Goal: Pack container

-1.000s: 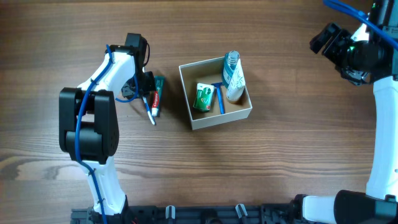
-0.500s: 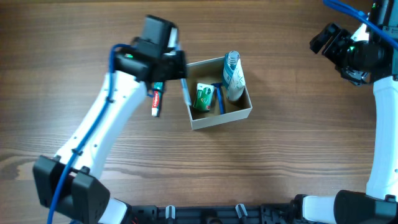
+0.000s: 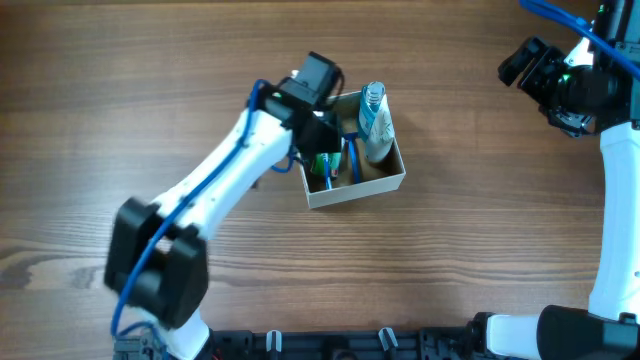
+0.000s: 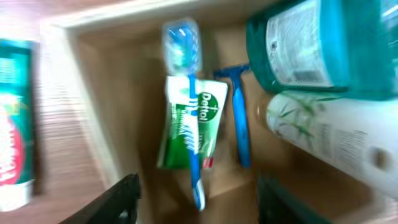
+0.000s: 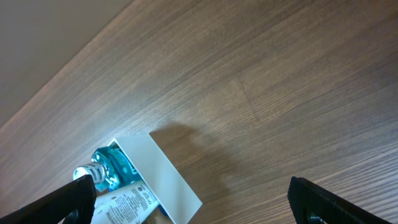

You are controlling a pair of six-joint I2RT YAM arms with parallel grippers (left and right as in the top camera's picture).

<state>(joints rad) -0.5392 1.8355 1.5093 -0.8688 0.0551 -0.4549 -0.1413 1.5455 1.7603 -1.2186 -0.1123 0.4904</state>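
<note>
The container (image 3: 356,189), a white-walled box with a tan inside, sits mid-table. My left gripper (image 3: 322,140) hangs over its left half. In the left wrist view the left gripper (image 4: 199,208) is open. A blue toothbrush (image 4: 191,124) lies loose across a green soap packet (image 4: 177,134), its handle end between the spread fingers and touching neither. Beside them are a blue razor (image 4: 239,118), a teal mouthwash bottle (image 4: 305,43) and a white tube (image 4: 329,137). My right gripper (image 3: 525,65) stays open far right, above bare wood, holding nothing.
A toothpaste tube (image 4: 13,124) lies on the table just outside the container's left wall (image 4: 78,93). The right wrist view shows the container's far corner (image 5: 168,177) with the mouthwash bottle (image 5: 106,171), and wood tabletop all around.
My left arm swung right from the toothpaste spot to over the container with the toothbrush. Its jaws then opened and the toothbrush now lies in the box. The right arm stayed still.
</note>
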